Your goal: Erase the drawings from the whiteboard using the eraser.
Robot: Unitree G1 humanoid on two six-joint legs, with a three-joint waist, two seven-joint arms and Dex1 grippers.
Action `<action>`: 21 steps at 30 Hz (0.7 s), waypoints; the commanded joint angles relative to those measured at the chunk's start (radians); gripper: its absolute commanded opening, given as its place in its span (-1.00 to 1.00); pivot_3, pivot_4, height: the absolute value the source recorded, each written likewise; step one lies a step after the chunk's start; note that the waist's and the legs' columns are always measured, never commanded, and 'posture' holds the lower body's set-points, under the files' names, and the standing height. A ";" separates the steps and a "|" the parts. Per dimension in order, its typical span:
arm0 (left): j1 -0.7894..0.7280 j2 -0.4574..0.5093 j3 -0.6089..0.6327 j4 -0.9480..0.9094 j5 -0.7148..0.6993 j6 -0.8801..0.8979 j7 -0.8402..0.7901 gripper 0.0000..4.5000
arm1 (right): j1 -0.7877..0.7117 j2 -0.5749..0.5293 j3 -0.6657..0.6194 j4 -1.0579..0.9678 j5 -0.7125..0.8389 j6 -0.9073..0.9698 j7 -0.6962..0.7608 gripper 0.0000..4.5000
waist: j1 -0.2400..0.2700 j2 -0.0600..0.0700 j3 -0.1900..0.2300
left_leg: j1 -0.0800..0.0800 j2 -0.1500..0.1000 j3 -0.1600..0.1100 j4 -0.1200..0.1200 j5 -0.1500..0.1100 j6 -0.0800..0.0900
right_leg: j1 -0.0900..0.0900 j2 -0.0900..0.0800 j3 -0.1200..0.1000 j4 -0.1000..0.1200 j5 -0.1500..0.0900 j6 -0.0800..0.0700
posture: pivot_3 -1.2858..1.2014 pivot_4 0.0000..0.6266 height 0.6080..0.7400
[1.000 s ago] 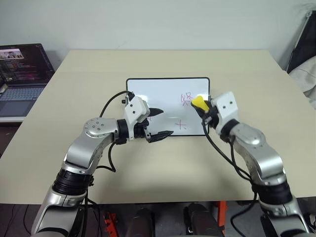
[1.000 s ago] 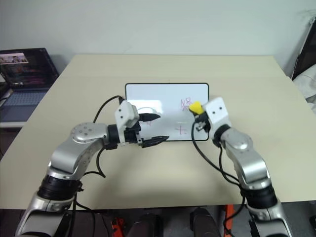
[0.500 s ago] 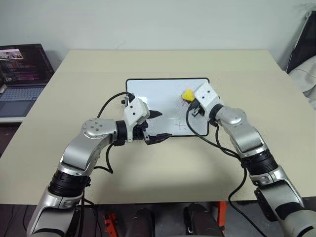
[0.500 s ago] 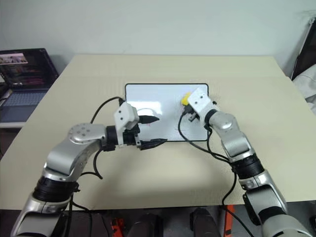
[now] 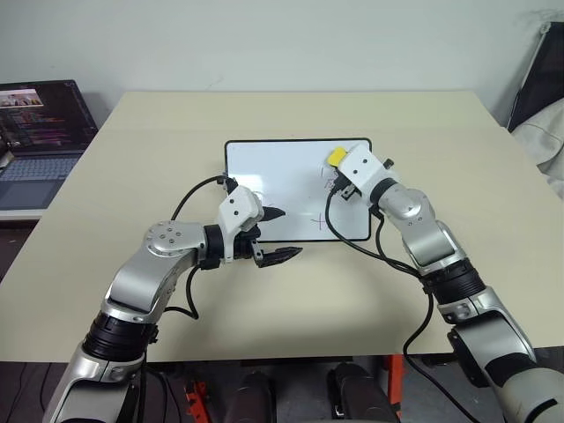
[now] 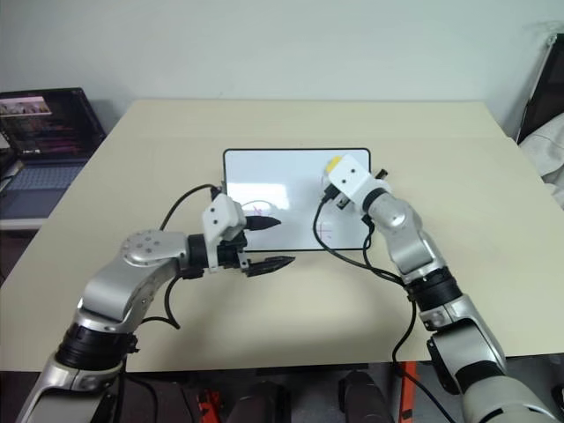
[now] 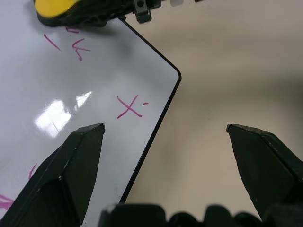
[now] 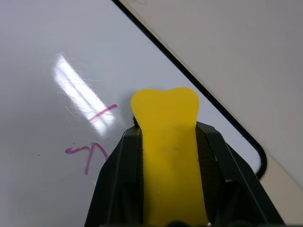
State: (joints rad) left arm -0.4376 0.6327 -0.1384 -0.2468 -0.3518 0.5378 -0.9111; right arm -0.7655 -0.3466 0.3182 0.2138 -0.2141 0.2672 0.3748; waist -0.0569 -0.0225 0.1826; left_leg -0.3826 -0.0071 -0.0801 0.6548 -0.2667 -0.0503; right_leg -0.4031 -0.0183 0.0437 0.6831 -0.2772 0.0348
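Note:
The whiteboard [image 5: 282, 176] lies flat in the middle of the table. My right gripper [image 5: 340, 164] is shut on the yellow eraser [image 5: 336, 156], which rests on the board near its far right corner. A few pink strokes [image 8: 90, 153] of one drawing remain beside the eraser [image 8: 168, 142]. A small pink cross [image 7: 128, 107] sits nearer the board's front edge. More pink marks [image 7: 7, 201] lie at the left. My left gripper [image 5: 288, 233] is open over the board's front edge, holding nothing.
An open laptop [image 5: 35, 132] stands on a side table to the left. A dark bag and pale cloth [image 5: 538, 97] sit past the table's right edge. Bare tabletop [image 5: 291, 308] surrounds the board.
My right gripper has carried the eraser from the board's right edge leftward and toward its far edge, across the upper scribble, rolling the wrist. The left gripper has stayed almost still.

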 commanded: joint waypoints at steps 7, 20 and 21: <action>0.011 0.000 0.012 -0.038 -0.004 -0.032 -0.014 1.00 | 0.013 -0.008 0.026 -0.016 -0.065 0.028 0.040 -0.49 | -0.001 0.000 0.000 | 0.000 0.000 0.000 0.002 0.000 0.000 | 0.001 0.000 0.000 0.000 0.000 0.000 | 0.03 -0.52 1.00; 0.009 -0.003 0.010 -0.049 -0.011 -0.025 -0.018 1.00 | 0.108 -0.061 0.024 -0.102 -0.013 0.146 0.214 -0.50 | 0.016 -0.001 0.000 | 0.001 -0.001 -0.001 0.007 0.000 0.000 | 0.002 0.000 -0.001 0.005 0.000 0.000 | 0.03 -0.52 1.00; 0.008 -0.003 0.010 -0.049 -0.011 -0.024 -0.018 1.00 | 0.116 -0.066 0.033 -0.119 -0.017 0.152 0.234 -0.50 | 0.016 -0.001 0.000 | 0.001 -0.001 -0.001 0.007 0.000 0.000 | 0.002 0.000 -0.001 0.005 0.000 0.000 | 0.03 -0.52 1.00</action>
State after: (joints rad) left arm -0.4209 0.6301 -0.1395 -0.2510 -0.3524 0.5200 -0.9275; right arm -0.6740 -0.3975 0.3194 0.0904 -0.2329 0.3696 0.5510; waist -0.0412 -0.0232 0.1821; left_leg -0.3802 -0.0079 -0.0808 0.6616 -0.2668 -0.0499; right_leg -0.3994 -0.0182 0.0430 0.6880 -0.2772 0.0351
